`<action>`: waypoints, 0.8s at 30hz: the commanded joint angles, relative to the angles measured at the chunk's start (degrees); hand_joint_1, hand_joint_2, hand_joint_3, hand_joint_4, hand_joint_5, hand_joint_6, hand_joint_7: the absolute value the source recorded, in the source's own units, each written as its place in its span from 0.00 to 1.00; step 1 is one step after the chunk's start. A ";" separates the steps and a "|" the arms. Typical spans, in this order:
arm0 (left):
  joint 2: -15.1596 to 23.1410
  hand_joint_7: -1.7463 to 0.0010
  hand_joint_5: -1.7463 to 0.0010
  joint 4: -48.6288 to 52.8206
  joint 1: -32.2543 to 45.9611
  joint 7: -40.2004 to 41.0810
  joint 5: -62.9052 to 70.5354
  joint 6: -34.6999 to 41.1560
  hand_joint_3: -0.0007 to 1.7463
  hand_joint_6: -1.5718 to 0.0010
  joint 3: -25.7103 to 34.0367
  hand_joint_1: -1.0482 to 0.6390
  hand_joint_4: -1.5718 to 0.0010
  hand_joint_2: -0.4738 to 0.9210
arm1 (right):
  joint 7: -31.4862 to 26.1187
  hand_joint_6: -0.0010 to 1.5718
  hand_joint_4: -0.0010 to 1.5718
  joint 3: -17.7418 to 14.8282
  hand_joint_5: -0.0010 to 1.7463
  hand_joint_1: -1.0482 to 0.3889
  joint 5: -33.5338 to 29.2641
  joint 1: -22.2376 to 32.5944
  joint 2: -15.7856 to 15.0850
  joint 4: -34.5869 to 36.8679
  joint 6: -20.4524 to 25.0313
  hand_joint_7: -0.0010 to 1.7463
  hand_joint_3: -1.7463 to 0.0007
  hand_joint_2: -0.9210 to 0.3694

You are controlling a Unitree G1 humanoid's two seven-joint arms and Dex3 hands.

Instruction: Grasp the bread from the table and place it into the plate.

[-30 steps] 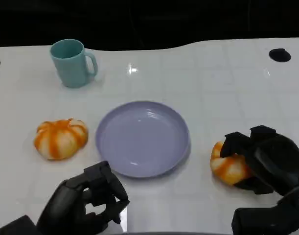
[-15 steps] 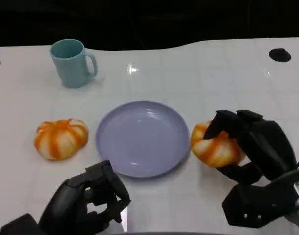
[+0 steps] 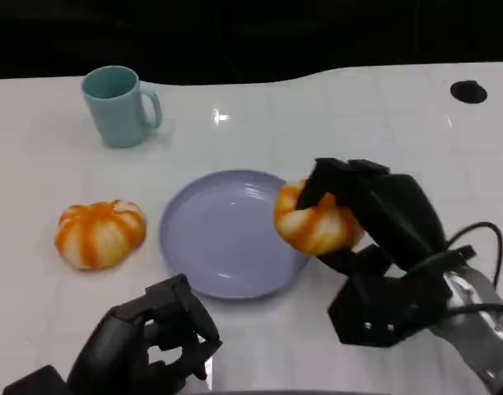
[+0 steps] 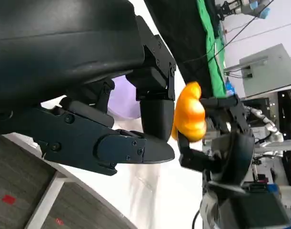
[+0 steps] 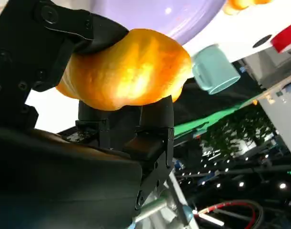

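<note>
My right hand (image 3: 374, 222) grips an orange-and-white bread roll (image 3: 314, 226) and holds it lifted over the right rim of the lilac plate (image 3: 210, 239). The same roll (image 5: 126, 71) sits between my fingers in the right wrist view, with the plate (image 5: 159, 12) beyond it, and the roll (image 4: 189, 117) shows in the left wrist view too. A second, pumpkin-shaped bread roll (image 3: 99, 233) lies on the table left of the plate. My left hand (image 3: 148, 346) hovers near the table's front edge with its fingers curled in and nothing in them.
A teal mug (image 3: 118, 105) stands at the back left, well away from the plate. The white table (image 3: 358, 123) has a dark round hole (image 3: 467, 91) at the far right. A cable (image 3: 482, 239) runs along my right forearm.
My right hand has lifted the bread roll off the table and carried it left, from right of the plate to above the plate's right rim. The left hand has stayed put.
</note>
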 commanded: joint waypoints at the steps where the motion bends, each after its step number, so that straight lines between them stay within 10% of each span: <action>1: 0.75 0.12 0.00 -0.51 0.40 0.68 0.56 -0.93 0.18 0.63 0.25 0.31 0.58 1.00 | -0.37 0.47 0.64 1.34 1.00 0.63 0.07 -5.59 2.76 6.29 -0.87 1.00 0.14 0.54; 9: 0.70 0.11 0.00 -1.23 0.77 0.77 0.24 0.07 0.18 0.62 0.09 0.31 0.58 1.00 | 1.40 0.44 0.60 2.70 1.00 0.65 1.03 -12.74 6.40 17.80 -0.99 0.99 0.19 0.51; 13: 0.44 0.11 0.00 -1.21 0.69 1.37 0.77 0.37 0.18 0.62 -0.11 0.30 0.57 1.00 | 6.88 0.47 0.55 1.87 1.00 0.65 3.74 -15.54 7.82 21.36 0.72 0.81 0.22 0.46; 19: 0.32 0.11 0.00 -1.90 0.79 2.38 1.66 0.88 0.18 0.62 -0.59 0.30 0.57 1.00 | 15.52 0.34 0.21 4.36 0.35 0.51 2.39 -16.45 5.59 18.90 4.74 0.12 0.79 0.09; 24: 0.42 0.11 0.00 -3.00 1.24 2.53 1.61 1.61 0.18 0.62 -0.90 0.32 0.57 1.00 | 19.71 0.17 0.04 5.57 0.21 0.39 1.94 -15.10 4.05 15.12 6.29 0.01 0.91 0.00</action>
